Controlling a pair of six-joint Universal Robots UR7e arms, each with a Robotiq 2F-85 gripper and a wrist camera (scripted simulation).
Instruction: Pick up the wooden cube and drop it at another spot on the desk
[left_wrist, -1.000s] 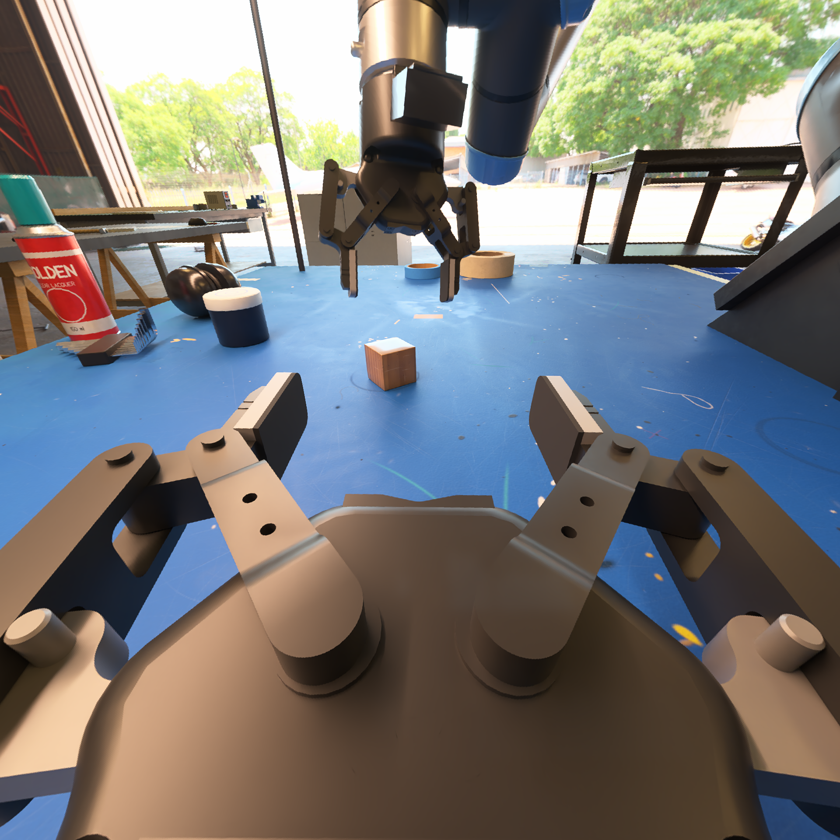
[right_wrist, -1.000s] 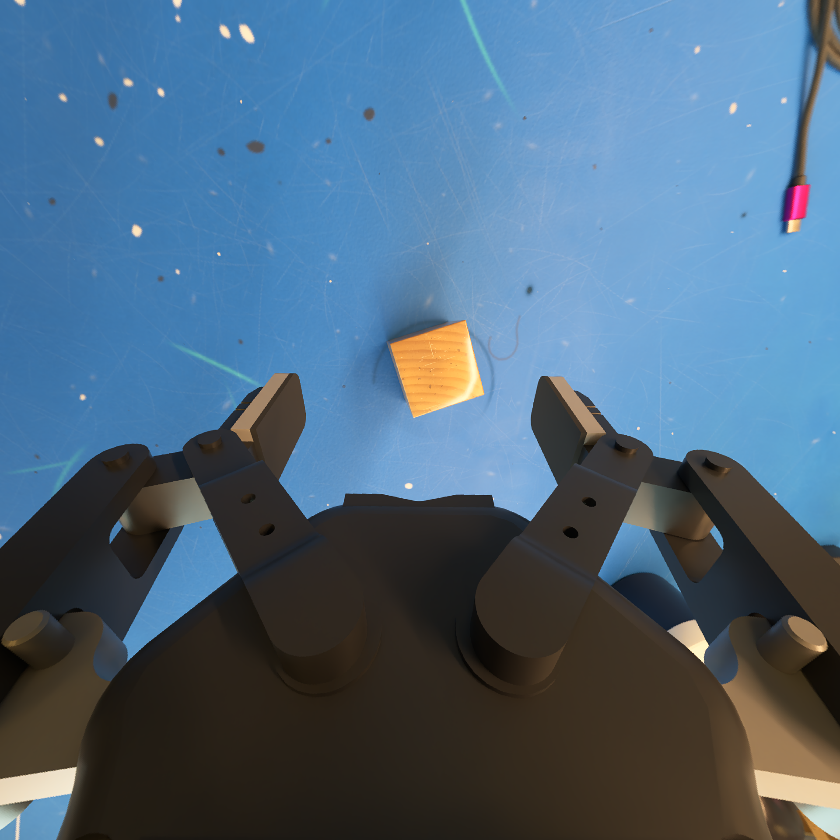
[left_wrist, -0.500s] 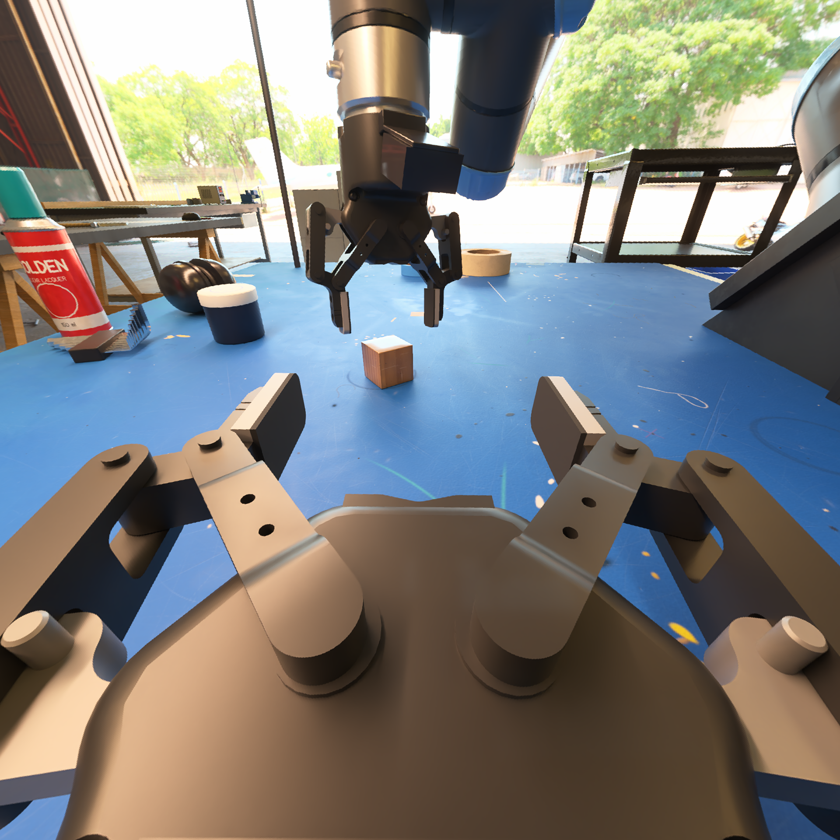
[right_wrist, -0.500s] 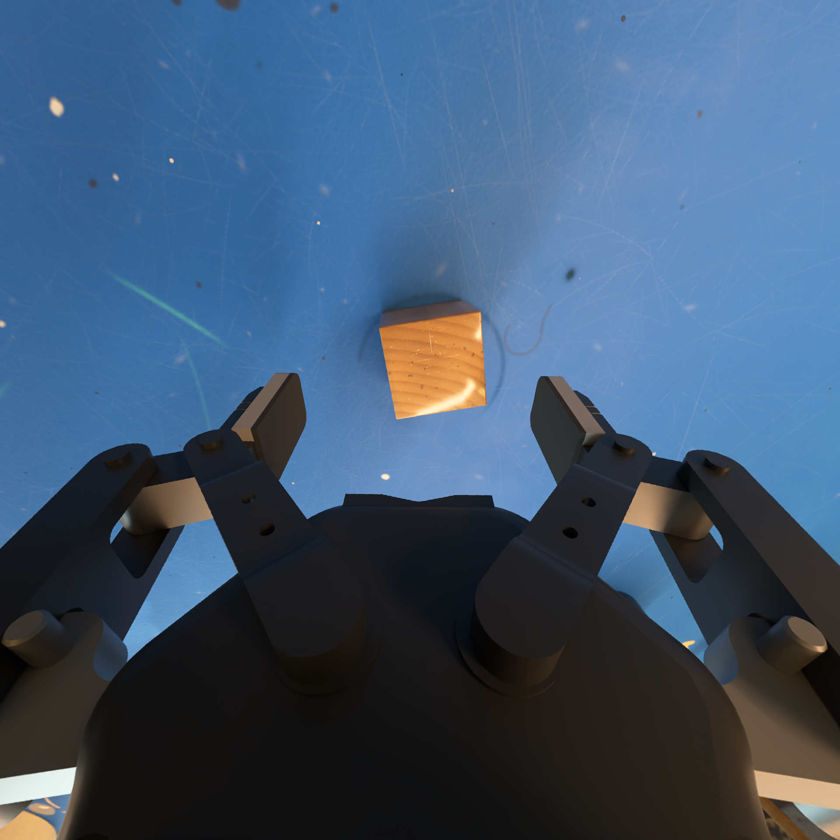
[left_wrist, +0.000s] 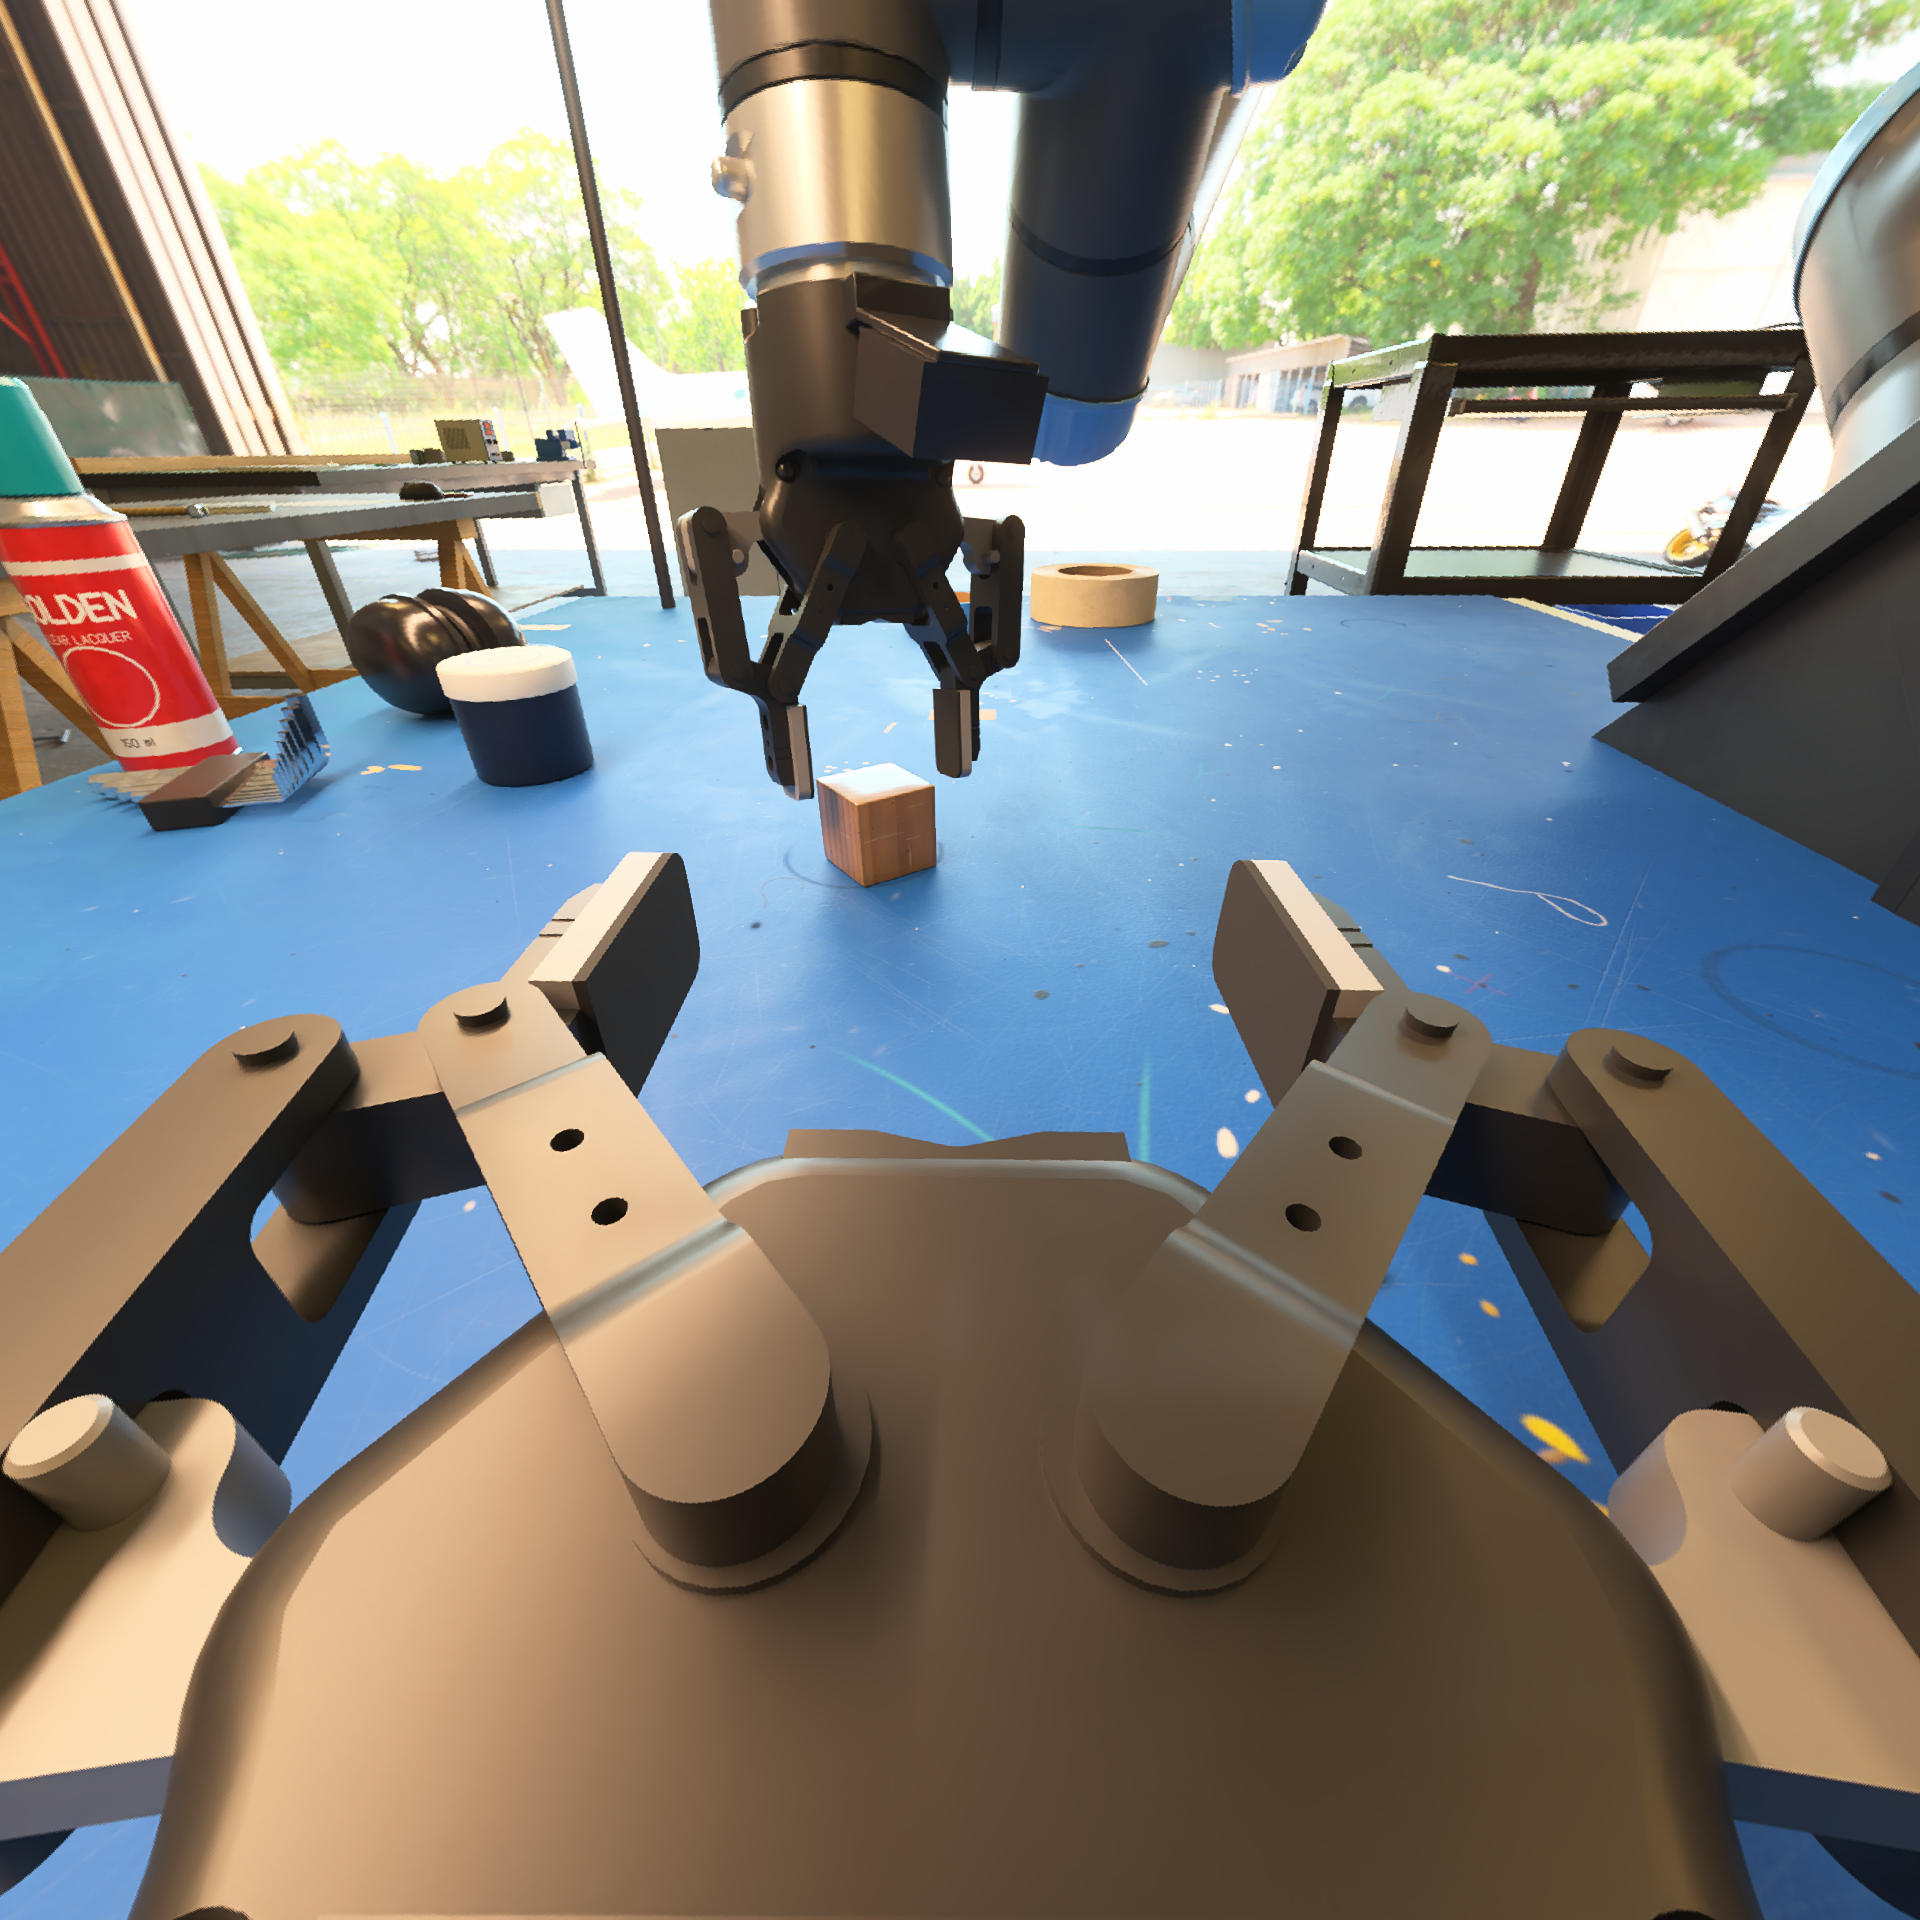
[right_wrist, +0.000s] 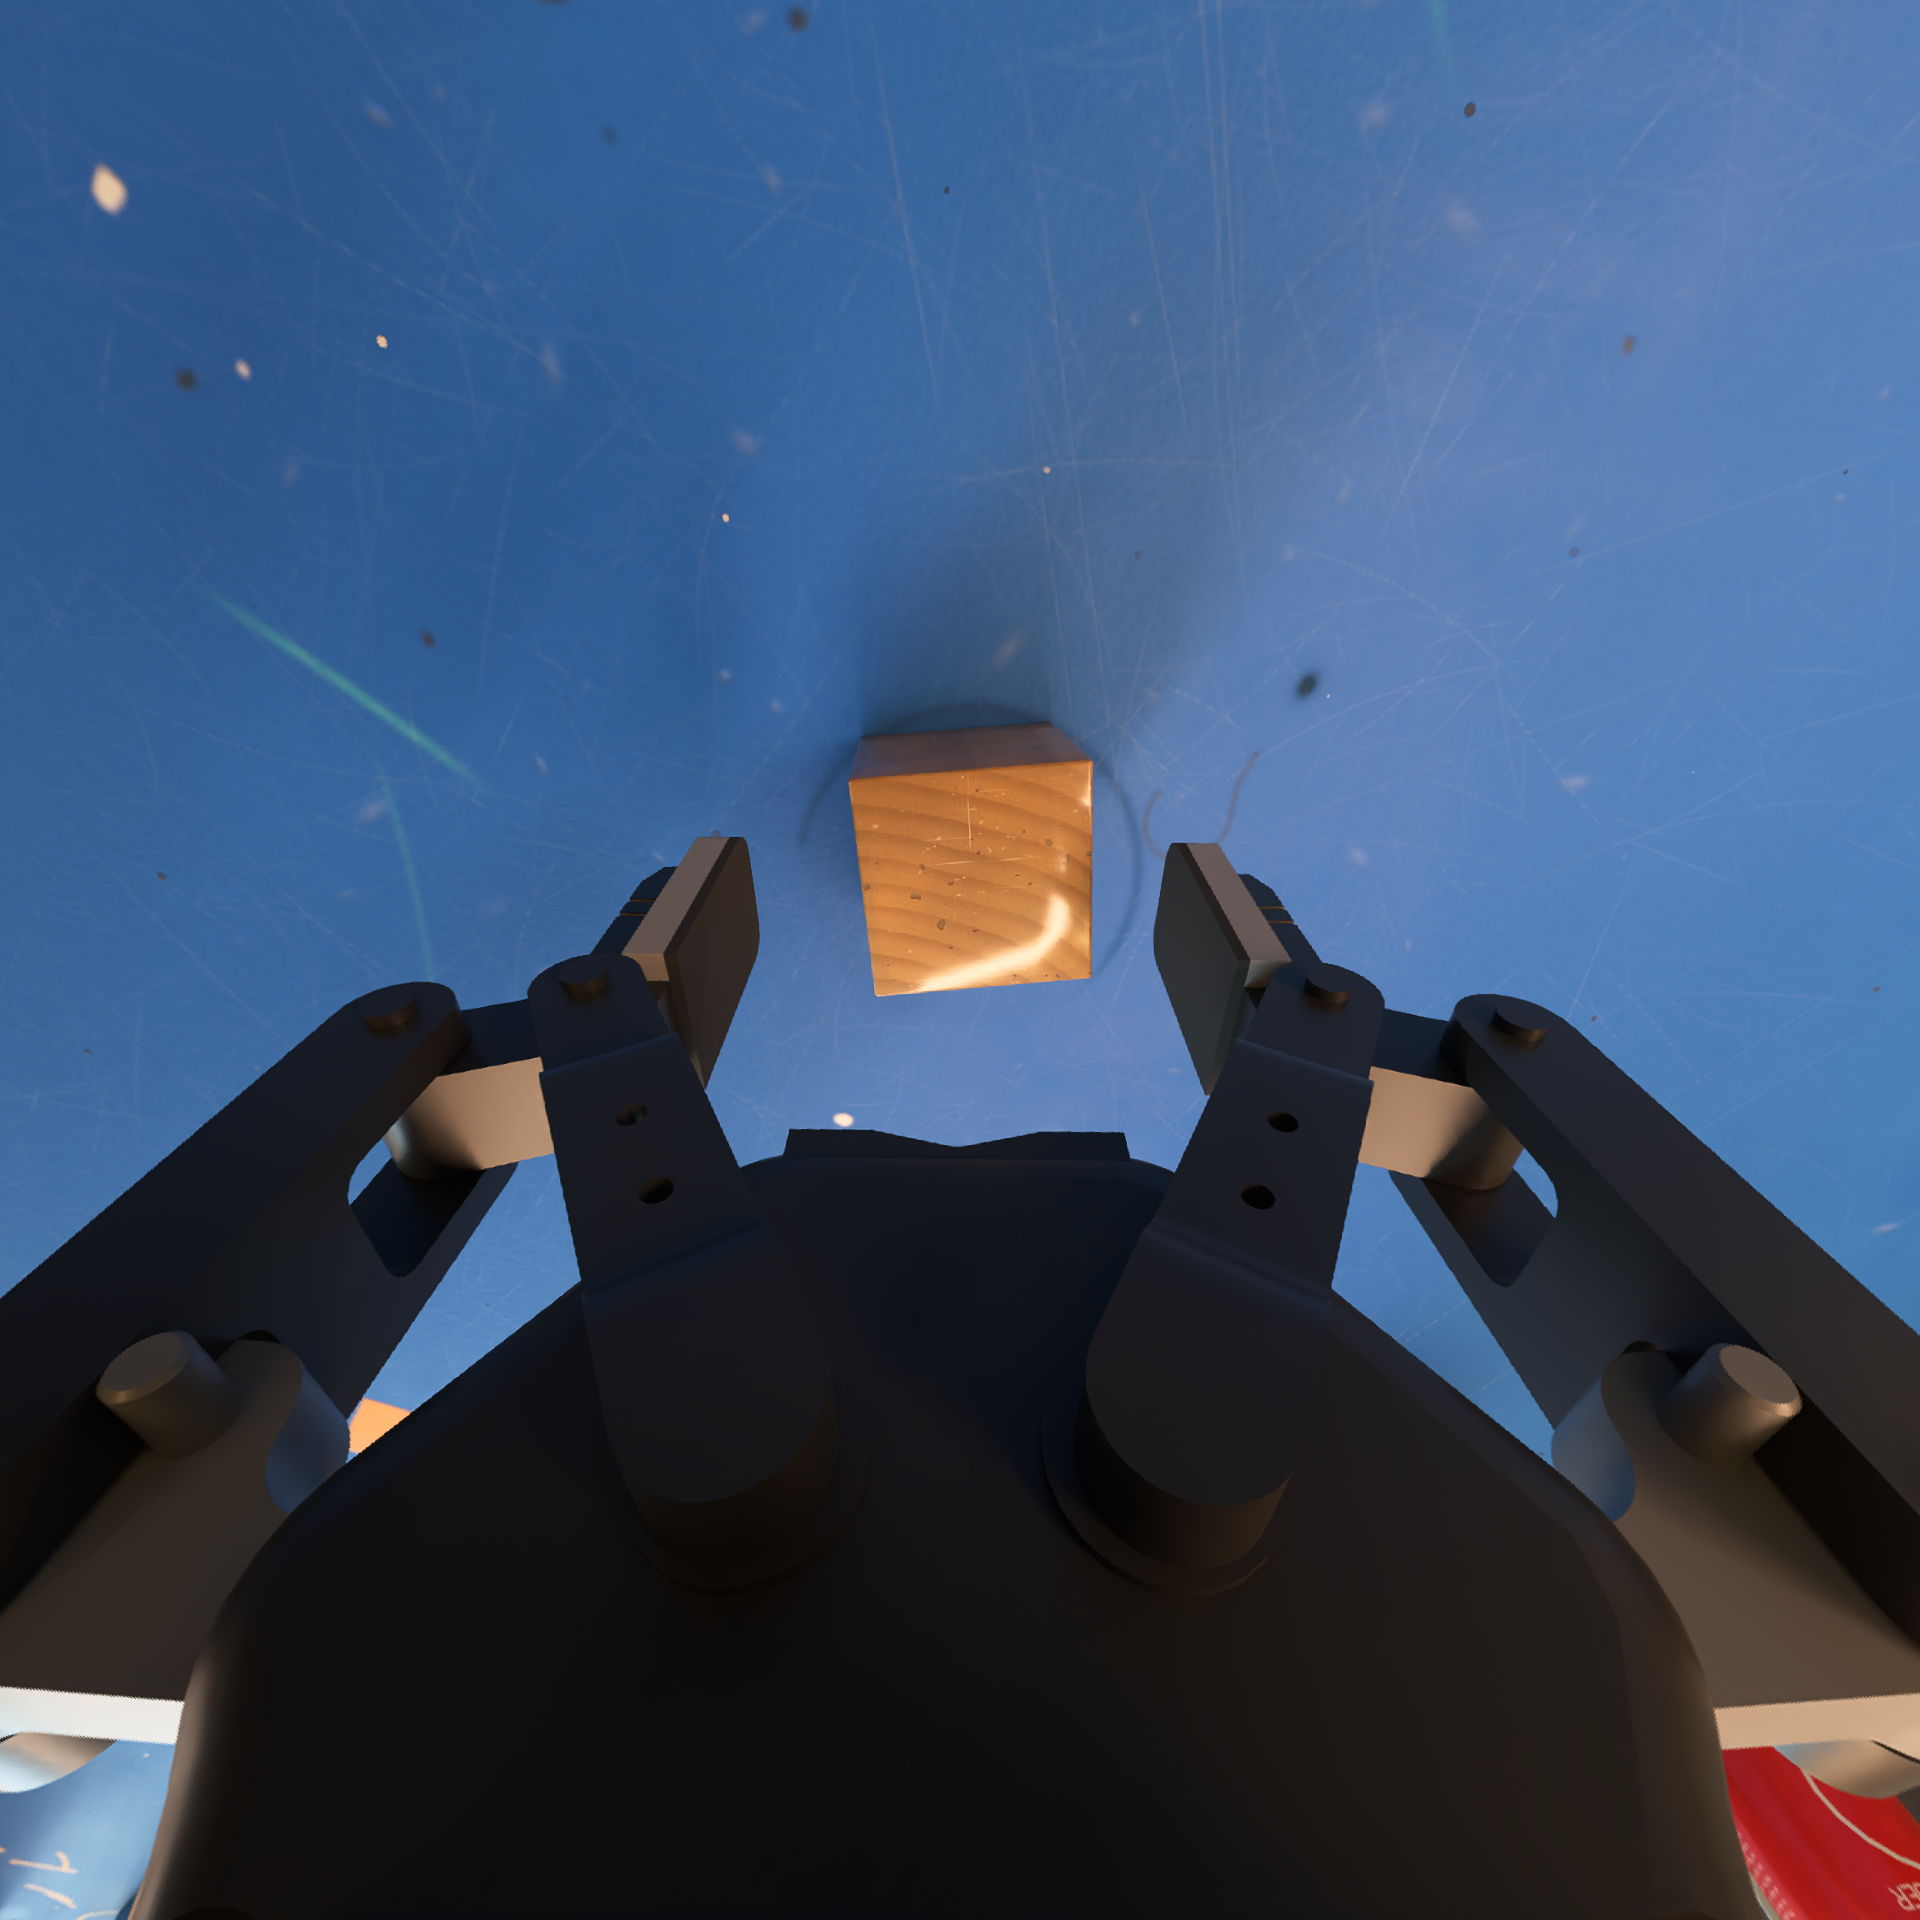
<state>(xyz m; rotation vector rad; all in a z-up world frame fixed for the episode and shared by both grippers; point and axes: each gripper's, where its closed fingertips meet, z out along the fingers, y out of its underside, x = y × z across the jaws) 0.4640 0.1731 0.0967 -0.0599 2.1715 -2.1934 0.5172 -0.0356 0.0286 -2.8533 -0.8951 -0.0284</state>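
The wooden cube (left_wrist: 878, 821) sits on the blue desk (left_wrist: 1195, 831). My right gripper (left_wrist: 875, 740) points straight down over it, open, with its fingertips level with the cube's top, one on each side. In the right wrist view the cube (right_wrist: 971, 862) lies between and just beyond my right gripper (right_wrist: 951, 914), whose jaws have narrowed but stand clear of it. My left gripper (left_wrist: 956, 940) is open and empty, low over the desk, nearer than the cube.
At the left stand a red spray can (left_wrist: 99, 634), a dark jar with a white lid (left_wrist: 516, 712), a black rounded object (left_wrist: 426, 634) and a small toothed tool (left_wrist: 239, 764). A tape roll (left_wrist: 1093, 592) lies at the back. A dark slanted block (left_wrist: 1787, 707) stands at the right.
My right gripper has come down over the cube until its fingertips reach the cube's top, and its jaws have narrowed somewhat. My left gripper has stayed put.
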